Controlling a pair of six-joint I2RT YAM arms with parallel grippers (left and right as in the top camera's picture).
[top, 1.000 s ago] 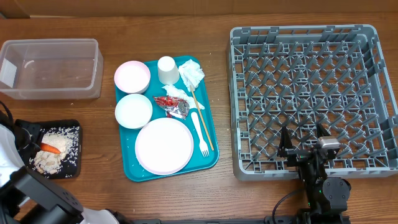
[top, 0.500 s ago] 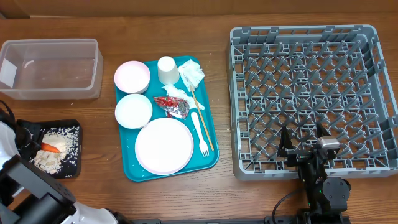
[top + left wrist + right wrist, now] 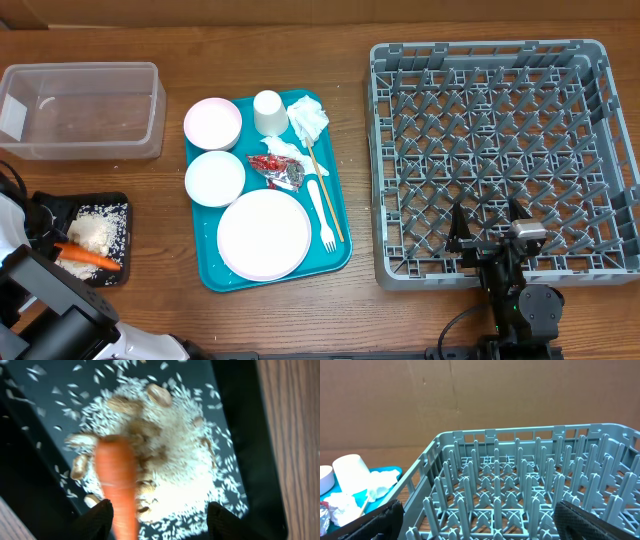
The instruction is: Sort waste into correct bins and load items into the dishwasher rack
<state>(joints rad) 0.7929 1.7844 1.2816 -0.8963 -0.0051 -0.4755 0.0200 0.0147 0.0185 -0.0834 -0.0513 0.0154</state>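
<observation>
The orange carrot (image 3: 88,257) lies across the flat black tray (image 3: 112,277) beside the heap of rice and pasta (image 3: 92,232). In the left wrist view the carrot (image 3: 117,485) is blurred, close to one finger of my open left gripper (image 3: 160,515) and free of the other. My right gripper (image 3: 485,225) stands open over the front edge of the grey dishwasher rack (image 3: 378,180), with nothing between its fingers. The plate (image 3: 264,235), two bowls (image 3: 212,123) (image 3: 214,178), cup (image 3: 268,112), fork (image 3: 322,212), chopsticks (image 3: 325,190), napkins (image 3: 308,118) and foil wrapper (image 3: 278,168) sit on the teal tray (image 3: 340,260).
A clear plastic tub (image 3: 80,110) stands at the back left, behind the black tray. The rack's upright pegs (image 3: 520,475) fill the right wrist view. Brown cardboard stands behind the rack.
My left gripper's jaws have opened and let the carrot go. The carrot has dropped from the gripper's fingers and now lies flat across the tray's near side. The right arm is unmoved.
</observation>
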